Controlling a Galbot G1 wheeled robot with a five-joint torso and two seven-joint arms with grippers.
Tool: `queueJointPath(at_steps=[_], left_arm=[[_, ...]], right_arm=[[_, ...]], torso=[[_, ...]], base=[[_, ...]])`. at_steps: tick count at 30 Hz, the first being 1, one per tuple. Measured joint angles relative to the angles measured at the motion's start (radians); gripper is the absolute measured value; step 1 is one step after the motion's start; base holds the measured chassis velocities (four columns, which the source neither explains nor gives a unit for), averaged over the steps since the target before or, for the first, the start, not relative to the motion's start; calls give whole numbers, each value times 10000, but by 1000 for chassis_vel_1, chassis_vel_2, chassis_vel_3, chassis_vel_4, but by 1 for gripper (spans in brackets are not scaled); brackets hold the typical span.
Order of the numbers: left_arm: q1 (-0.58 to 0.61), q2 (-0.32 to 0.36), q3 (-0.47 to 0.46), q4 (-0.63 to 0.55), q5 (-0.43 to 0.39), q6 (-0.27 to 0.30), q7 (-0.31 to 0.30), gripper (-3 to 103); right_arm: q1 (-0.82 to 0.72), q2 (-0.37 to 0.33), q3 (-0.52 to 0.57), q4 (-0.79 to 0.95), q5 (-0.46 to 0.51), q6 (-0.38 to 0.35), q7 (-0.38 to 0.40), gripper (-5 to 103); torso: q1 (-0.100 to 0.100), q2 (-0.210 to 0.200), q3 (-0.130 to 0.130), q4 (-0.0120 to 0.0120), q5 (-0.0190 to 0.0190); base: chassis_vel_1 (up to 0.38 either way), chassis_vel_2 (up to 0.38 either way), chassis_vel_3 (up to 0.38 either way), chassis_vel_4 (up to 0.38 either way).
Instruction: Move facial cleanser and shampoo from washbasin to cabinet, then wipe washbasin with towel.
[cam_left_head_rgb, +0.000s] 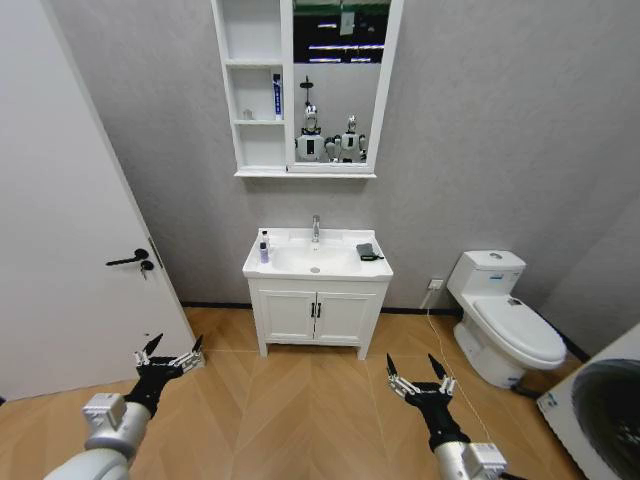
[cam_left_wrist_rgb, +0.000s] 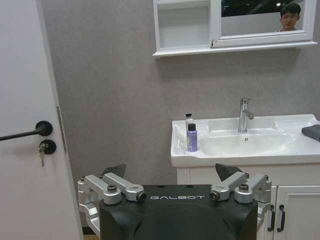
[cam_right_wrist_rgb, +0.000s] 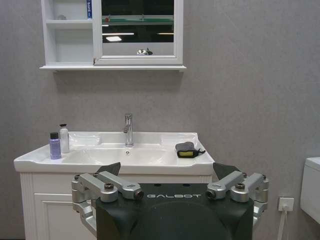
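Observation:
The white washbasin (cam_left_head_rgb: 335, 240) with a chrome tap (cam_left_head_rgb: 316, 228) stands across the room. On its left rim are a small purple bottle (cam_left_wrist_rgb: 192, 138) and a white pump bottle (cam_left_wrist_rgb: 188, 120); I cannot tell which is the facial cleanser and which the shampoo. The dark towel (cam_left_head_rgb: 368, 252) lies on the right rim. The white cabinet (cam_left_head_rgb: 255, 90) with open shelves and a mirror hangs above. My left gripper (cam_left_head_rgb: 175, 345) and right gripper (cam_left_head_rgb: 412, 362) are held up at about basin height, well short of the basin, both open and empty.
A white two-door vanity (cam_left_head_rgb: 317, 315) carries the basin. A white door with a black handle (cam_left_head_rgb: 130, 259) lies left, a toilet (cam_left_head_rgb: 505, 320) right, and a washing machine (cam_left_head_rgb: 605, 410) at the near right. A blue tube (cam_left_head_rgb: 277, 97) stands on a cabinet shelf. Wood floor lies between me and the vanity.

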Motion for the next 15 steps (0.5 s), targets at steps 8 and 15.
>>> queueJointPath(at_steps=[8,15], left_arm=[[-42,8,81,74,42,-27,12,98],[-38,8,108,93,67,-26,12,98]], right_arm=[[11,70,-63,-66,-94,21,-35,100],[41,66,-89,-136,-97,54,-47,100]], torso=[[2,-2,1,-2,5],[-2,0,-1,0,4]], base=[[-255,264,265,-268],[-189,206,189,-186]])
